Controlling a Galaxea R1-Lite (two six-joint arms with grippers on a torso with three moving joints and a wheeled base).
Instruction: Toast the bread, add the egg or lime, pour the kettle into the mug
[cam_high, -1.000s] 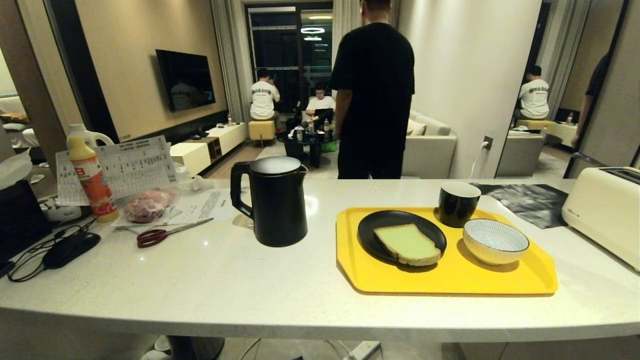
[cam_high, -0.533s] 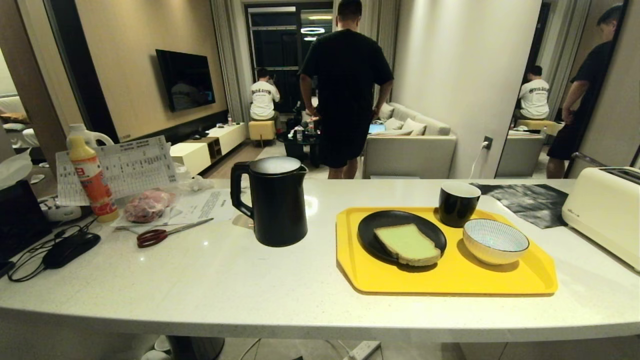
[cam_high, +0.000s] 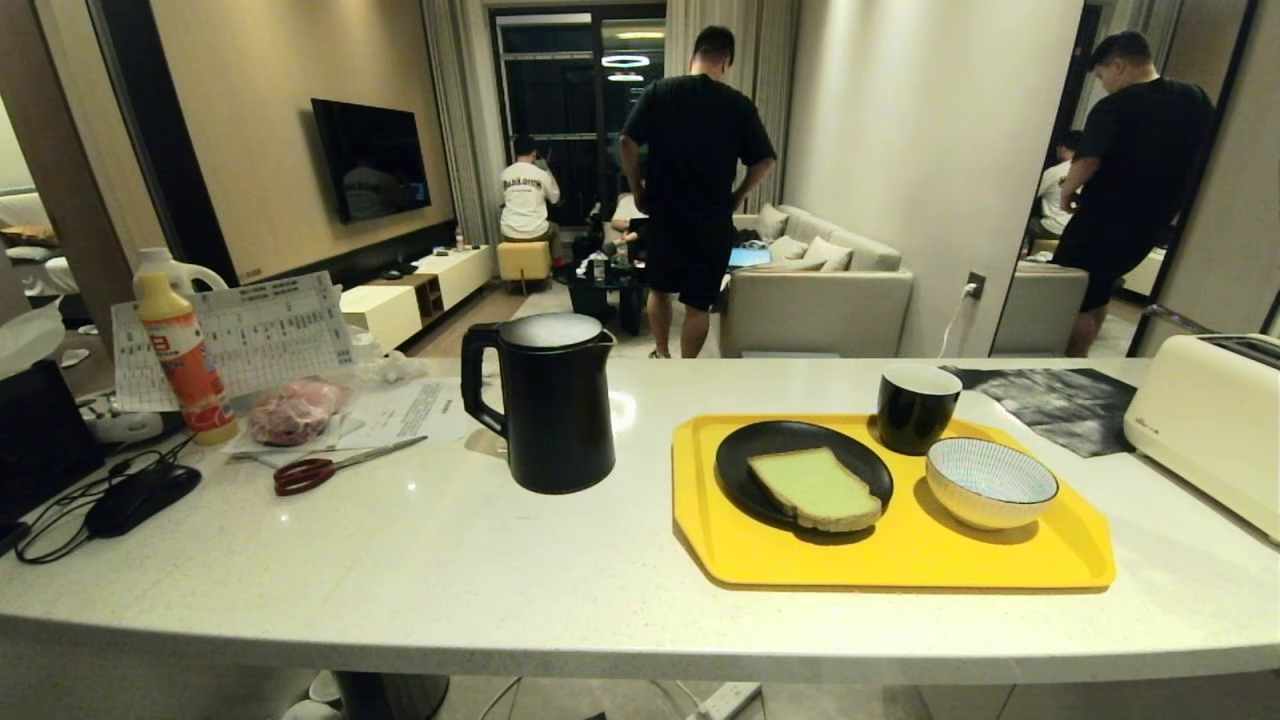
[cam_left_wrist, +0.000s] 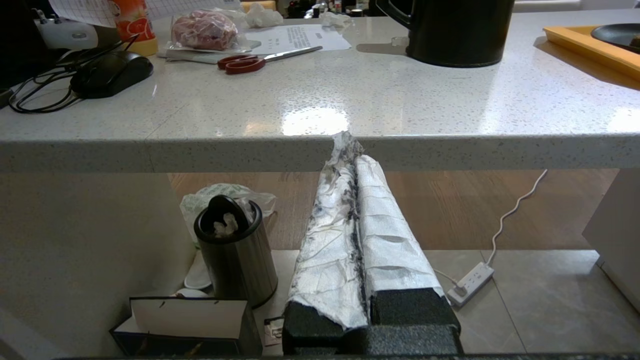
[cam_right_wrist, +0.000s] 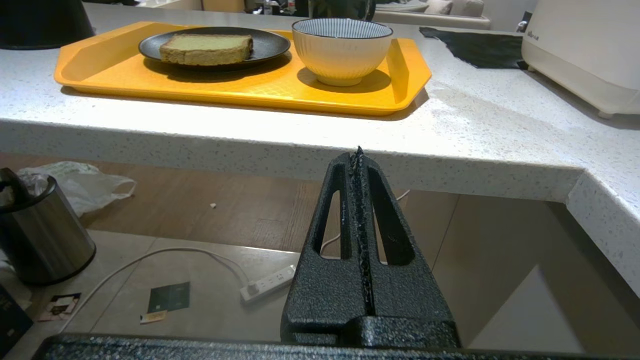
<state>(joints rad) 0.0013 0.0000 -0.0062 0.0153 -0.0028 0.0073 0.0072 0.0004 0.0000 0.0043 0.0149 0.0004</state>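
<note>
Bread (cam_high: 815, 488) lies flat on a black plate (cam_high: 745, 462) at the left half of the yellow tray (cam_high: 900, 560), its green face up. On the tray at its far edge stands the mug (cam_high: 917, 407), and a striped bowl (cam_high: 990, 483) sits on the tray's right half, just beside the plate. Off the tray's left side, apart from it, the kettle (cam_high: 552, 400) stands upright on the white counter (cam_high: 400, 570), handle turned away from the tray. To the tray's right sits a cream toaster (cam_high: 1210, 425). Both arms hang below the counter's near edge: the left gripper (cam_left_wrist: 350, 145), wrapped in white, is pressed closed and empty; the right gripper (cam_right_wrist: 358, 155) likewise is closed on nothing.
</note>
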